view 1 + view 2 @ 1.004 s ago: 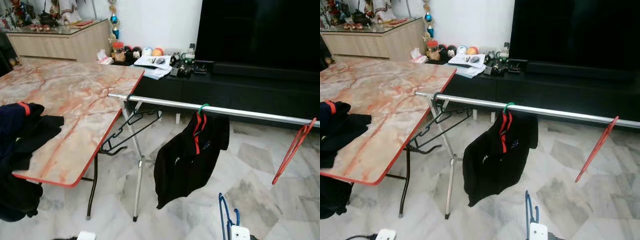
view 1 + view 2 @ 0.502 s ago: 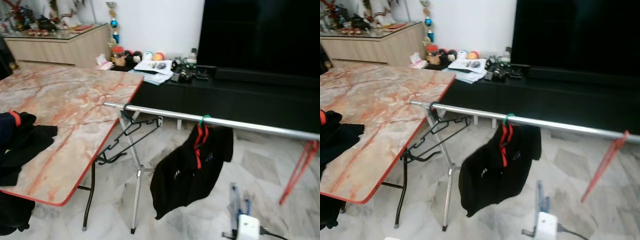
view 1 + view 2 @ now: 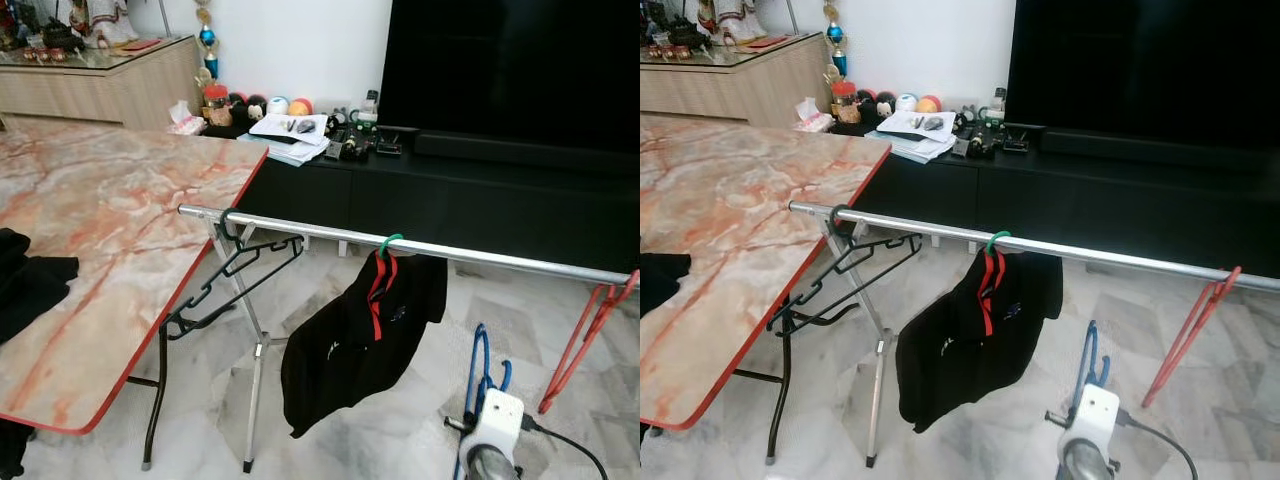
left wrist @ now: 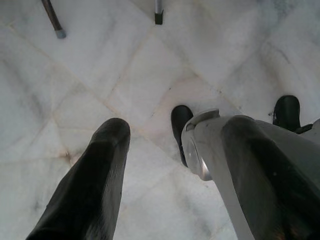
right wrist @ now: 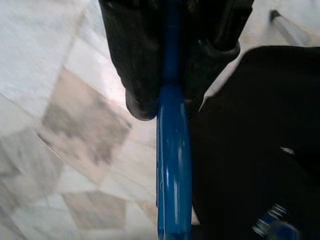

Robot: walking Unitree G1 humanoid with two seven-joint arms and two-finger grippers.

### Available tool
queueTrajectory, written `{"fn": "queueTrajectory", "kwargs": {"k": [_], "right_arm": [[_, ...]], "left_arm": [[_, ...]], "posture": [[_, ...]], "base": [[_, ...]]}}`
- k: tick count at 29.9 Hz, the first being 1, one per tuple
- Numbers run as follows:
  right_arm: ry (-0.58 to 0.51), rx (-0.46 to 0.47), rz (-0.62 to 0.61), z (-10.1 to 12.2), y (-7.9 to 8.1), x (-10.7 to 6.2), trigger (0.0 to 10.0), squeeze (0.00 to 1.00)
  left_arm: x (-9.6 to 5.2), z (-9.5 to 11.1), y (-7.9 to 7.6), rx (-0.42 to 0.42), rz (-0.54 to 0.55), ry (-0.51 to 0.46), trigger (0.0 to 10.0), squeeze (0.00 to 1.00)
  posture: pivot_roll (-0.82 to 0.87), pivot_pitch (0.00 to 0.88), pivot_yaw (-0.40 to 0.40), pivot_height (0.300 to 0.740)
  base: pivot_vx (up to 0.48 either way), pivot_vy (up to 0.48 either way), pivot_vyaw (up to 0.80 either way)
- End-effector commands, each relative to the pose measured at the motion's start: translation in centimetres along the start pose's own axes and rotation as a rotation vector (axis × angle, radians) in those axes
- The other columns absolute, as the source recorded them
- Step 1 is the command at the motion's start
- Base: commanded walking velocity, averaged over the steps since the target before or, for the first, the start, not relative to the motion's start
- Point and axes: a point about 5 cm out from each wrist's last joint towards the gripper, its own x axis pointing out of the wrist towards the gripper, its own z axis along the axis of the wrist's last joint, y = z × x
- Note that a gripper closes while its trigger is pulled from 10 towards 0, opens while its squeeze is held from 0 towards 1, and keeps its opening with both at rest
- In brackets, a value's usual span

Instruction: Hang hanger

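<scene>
You are looking at a long silver rail (image 3: 480,252) running across the room in front of a black TV cabinet (image 3: 500,195). Your right gripper (image 5: 167,95) is squeezing tight on a blue hanger (image 3: 481,372), with its two black fingers (image 5: 135,65) pressing on both sides of the blue bar. The blue hanger is sitting low, below the rail and not touching it, just past the black jacket (image 3: 355,335). That jacket is hanging from the rail on a hanger with a green hook (image 3: 390,240). A black hanger (image 3: 235,275) is hanging near the rail's left end, close to the marble table (image 3: 130,200). A red hanger (image 3: 590,335) is hanging near the rail's right end.

Your left gripper (image 4: 165,165) is hanging down below the rail, pointing at the pale tiled floor (image 4: 100,65). Its two fingers (image 4: 100,170) are standing wide apart and are gripping nothing. One of the rail stand's feet (image 4: 158,17) is resting on the floor near it.
</scene>
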Motion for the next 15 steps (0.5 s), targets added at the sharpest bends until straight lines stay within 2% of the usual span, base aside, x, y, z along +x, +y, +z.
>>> {"fn": "queueTrajectory", "kwargs": {"k": [1, 7, 15], "right_arm": [[-0.026, 0.014, -0.002, 0.64, 0.16, 0.11, 10.0, 0.00], [-0.014, 0.022, 0.000, -0.05, 0.58, -0.14, 10.0, 0.00], [-0.025, 0.024, 0.001, 0.26, 1.01, -0.11, 10.0, 0.00]], "left_arm": [[-0.15, -0.60, 0.41, 0.022, 0.013, 0.027, 10.0, 0.00], [-0.13, -0.58, 0.28, 0.032, 0.004, 0.027, 10.0, 0.00], [-0.12, -0.51, 0.19, 0.064, -0.007, 0.026, 10.0, 0.00]], "posture": [[0.03, 0.000, 0.003, 0.740], [0.03, 0.000, 0.005, 0.740], [0.03, 0.000, 0.005, 0.740]], "base": [[0.244, 0.000, 0.00], [0.247, 0.000, 0.00], [0.280, 0.000, 0.00]]}}
